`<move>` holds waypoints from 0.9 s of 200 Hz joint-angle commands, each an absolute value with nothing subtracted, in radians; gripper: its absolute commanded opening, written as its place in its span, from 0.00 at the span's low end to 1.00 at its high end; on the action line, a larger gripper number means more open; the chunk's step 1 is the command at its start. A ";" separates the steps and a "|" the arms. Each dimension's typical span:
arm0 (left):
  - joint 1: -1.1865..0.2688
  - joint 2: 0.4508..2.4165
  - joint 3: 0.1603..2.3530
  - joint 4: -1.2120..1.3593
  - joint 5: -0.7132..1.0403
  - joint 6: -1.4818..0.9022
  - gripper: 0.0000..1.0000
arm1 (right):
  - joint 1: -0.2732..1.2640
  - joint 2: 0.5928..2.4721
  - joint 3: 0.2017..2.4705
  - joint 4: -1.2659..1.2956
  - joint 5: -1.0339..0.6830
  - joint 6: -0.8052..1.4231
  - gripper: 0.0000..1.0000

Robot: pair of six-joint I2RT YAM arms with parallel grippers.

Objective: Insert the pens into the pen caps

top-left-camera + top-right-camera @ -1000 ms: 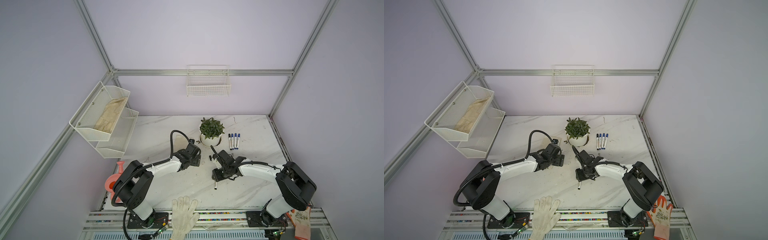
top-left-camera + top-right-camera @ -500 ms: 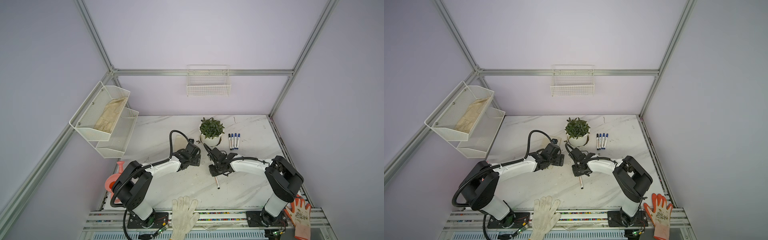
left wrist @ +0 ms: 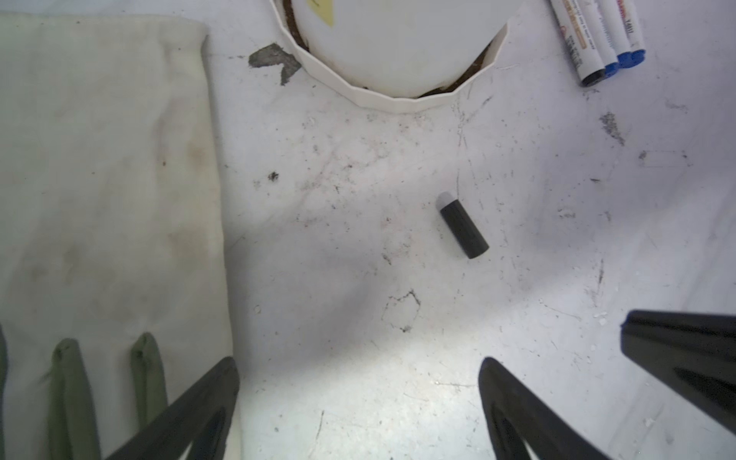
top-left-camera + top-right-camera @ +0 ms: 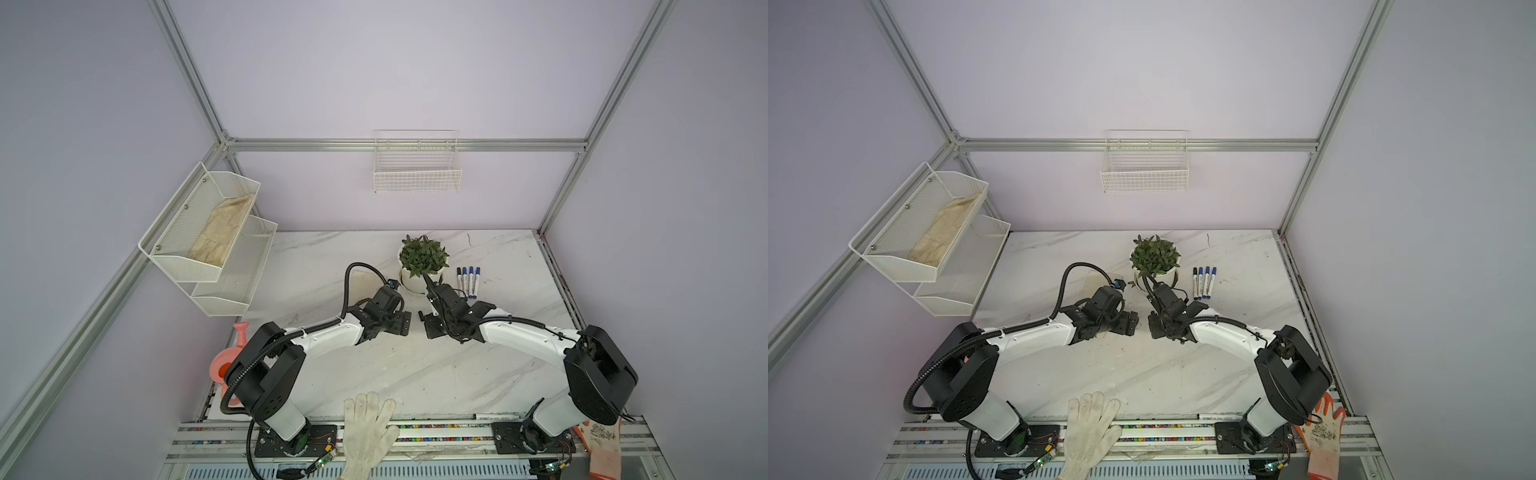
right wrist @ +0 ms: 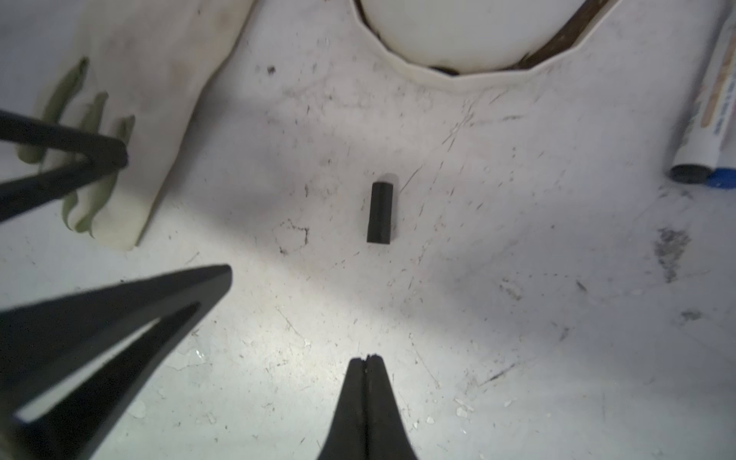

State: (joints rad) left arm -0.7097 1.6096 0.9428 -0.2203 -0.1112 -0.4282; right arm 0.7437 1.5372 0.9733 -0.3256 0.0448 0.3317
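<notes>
Black pen cap [image 3: 464,229] lying on the table [image 3: 358,278] between the grippers.
Left gripper [image 3: 358,364] is gaping wide, right gripper [image 5: 368,360] pinching shut, empty; pens [image 4: 468,282] lying beside the pot [image 4: 411,280], labels unreadable.

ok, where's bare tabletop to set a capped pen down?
Bare: front middle, between white glove and the left gripper and right gripper; back-left corner, between wire shelf and plant pot; the strip right of the capped pens. Crowded: before the pot, both grippers near the black cap and stained glove.
</notes>
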 commanded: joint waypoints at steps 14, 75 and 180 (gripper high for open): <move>-0.722 1.600 1.012 -0.169 -0.069 -0.395 0.92 | 0.733 1.491 0.941 -0.327 0.047 0.345 0.02; -0.740 1.608 1.000 -0.126 -0.049 -0.341 0.92 | 0.732 1.379 0.815 -0.450 0.049 0.397 0.21; -0.733 1.596 1.023 -0.161 -0.137 -0.331 0.94 | 1.494 1.364 0.714 -0.860 0.141 1.208 0.52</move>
